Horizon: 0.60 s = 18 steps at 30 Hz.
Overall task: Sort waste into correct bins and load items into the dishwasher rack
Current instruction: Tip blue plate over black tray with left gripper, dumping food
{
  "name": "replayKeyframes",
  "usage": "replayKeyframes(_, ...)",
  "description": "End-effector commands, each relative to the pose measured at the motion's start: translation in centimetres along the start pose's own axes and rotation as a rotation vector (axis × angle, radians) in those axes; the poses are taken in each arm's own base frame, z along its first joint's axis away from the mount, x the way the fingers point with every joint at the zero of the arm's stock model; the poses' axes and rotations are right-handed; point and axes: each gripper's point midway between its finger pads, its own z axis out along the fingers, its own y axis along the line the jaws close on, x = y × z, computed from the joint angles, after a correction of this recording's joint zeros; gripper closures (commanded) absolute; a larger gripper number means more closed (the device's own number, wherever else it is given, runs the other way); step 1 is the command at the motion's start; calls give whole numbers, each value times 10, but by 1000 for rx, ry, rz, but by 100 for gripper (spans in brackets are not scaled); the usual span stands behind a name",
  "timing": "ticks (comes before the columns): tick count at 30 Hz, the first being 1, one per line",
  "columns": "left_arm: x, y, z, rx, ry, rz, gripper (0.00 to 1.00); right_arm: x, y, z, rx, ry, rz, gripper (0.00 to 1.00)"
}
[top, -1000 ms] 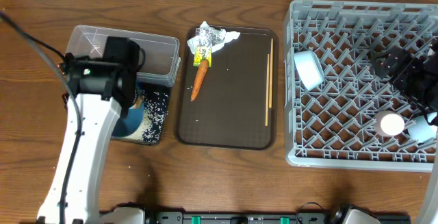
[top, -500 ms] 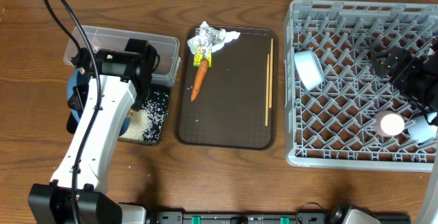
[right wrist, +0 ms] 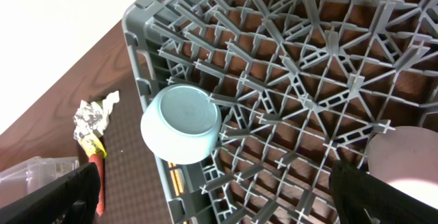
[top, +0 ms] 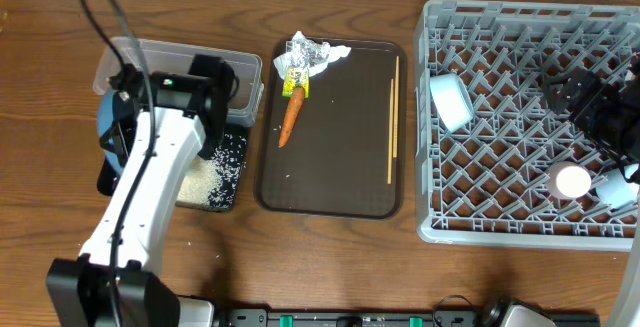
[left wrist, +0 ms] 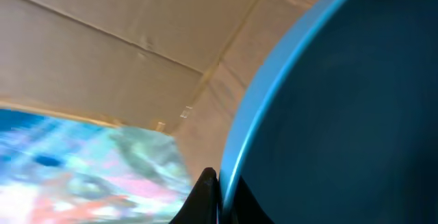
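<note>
My left gripper point(left wrist: 220, 198) is shut on the rim of the dark blue plate point(left wrist: 342, 114). It holds the plate point(top: 110, 132) on edge at the left end of the black tray point(top: 232, 147), which has loose rice point(top: 200, 175) in it. The clear tub point(top: 180, 62) lies behind. The crumpled wrapper point(top: 312, 55), the yellow packet point(top: 295, 82), the carrot point(top: 291, 117) and the chopsticks point(top: 393, 117) lie on the brown serving tray point(top: 340, 167). The grey rack point(top: 520, 227) holds the upturned bowl point(top: 450, 100) and two cups point(top: 572, 181). My right gripper point(right wrist: 219, 196) is open above the rack. The brown lump is not in view.
The bowl also shows in the right wrist view point(right wrist: 180, 123), with the rack's wall point(right wrist: 144, 53) beside it and a pale cup point(right wrist: 404, 162) at the right edge. Bare wooden table point(top: 330, 257) runs along the front.
My left arm has swung the plate from over the black tray to its left end and turned it on edge. A heap of rice now shows in the tray. The right arm has not moved.
</note>
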Motion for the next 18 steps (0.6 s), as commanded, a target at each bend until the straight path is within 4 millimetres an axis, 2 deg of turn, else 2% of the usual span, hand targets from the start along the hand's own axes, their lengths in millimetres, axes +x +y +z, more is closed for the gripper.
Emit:
replayKeyframes(1,-7,12,4,-92,-53,7,94,2,7,-1,-25,9,6,1)
replayKeyframes(6,4,0,4,-22,10,-22,94,2,7,-1,-24,10,6,1)
replayKeyframes(13,0,5,1,-23,-3,-40,94,4,6,-1,-22,18,6,1)
replayKeyframes(15,-3,5,-4,30,11,-95,94,5,8,-1,-33,23,0,1)
replayKeyframes(18,-10,-4,-19,214,51,-172,94,9,28,-1,-134,40,-100,4)
